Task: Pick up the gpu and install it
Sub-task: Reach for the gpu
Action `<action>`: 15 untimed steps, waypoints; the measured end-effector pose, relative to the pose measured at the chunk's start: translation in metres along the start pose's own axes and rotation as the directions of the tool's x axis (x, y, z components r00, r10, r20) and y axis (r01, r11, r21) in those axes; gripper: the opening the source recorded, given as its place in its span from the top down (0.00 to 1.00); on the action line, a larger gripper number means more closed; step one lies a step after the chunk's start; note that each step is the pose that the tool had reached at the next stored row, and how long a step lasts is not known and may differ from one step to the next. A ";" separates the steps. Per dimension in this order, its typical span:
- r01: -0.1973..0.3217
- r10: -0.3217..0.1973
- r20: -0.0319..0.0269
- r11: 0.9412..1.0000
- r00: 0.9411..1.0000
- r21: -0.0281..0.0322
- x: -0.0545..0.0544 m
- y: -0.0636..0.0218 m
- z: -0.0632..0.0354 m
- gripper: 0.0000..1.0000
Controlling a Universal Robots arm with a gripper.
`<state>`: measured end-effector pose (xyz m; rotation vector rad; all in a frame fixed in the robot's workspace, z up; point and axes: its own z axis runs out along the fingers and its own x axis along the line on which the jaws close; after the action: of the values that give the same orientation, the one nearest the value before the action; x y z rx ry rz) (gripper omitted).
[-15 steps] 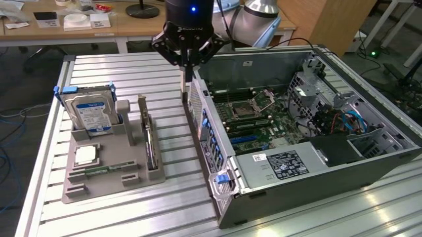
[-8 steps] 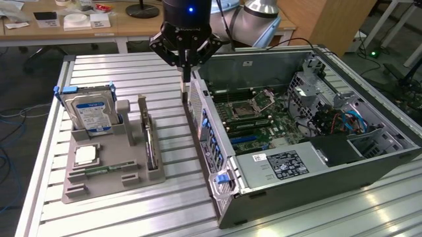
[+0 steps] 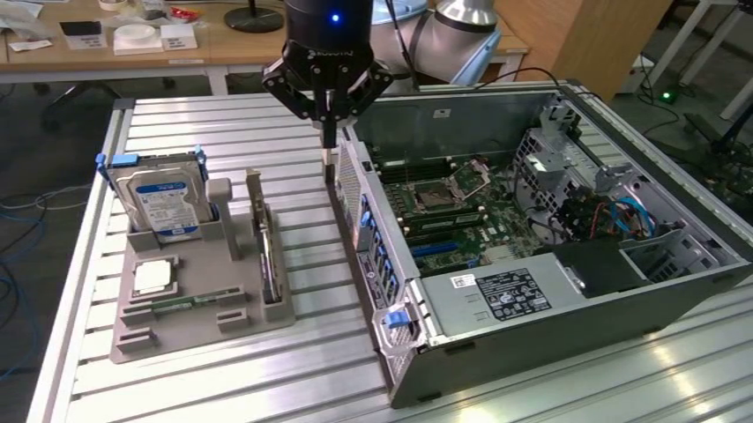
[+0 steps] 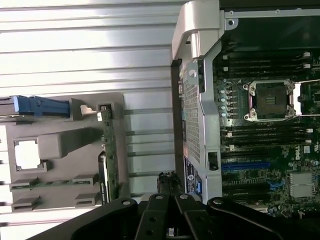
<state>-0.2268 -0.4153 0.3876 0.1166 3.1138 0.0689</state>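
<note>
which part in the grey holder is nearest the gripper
The gpu: the thin green card standing on edge in the holder slot closest to the computer case. The hard drive and cpu sit farther off.

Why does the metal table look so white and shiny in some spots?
In the exterior view, light, probably from above, bounces off the table slats beside the computer, leaving white streaks. A small blue light glows above the gripper. In the wrist view, the table is washed out bright, while the gripper sits dark in shadow.
</note>
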 end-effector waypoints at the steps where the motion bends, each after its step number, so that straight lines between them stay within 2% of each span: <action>1: 0.000 0.000 0.000 1.000 1.000 0.000 0.000 -0.0002 0.0000 0.89; 15: 0.000 0.000 0.000 1.000 1.000 0.000 0.007 -0.0027 0.0002 0.89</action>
<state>-0.2341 -0.4174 0.3871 0.1167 3.1139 0.0688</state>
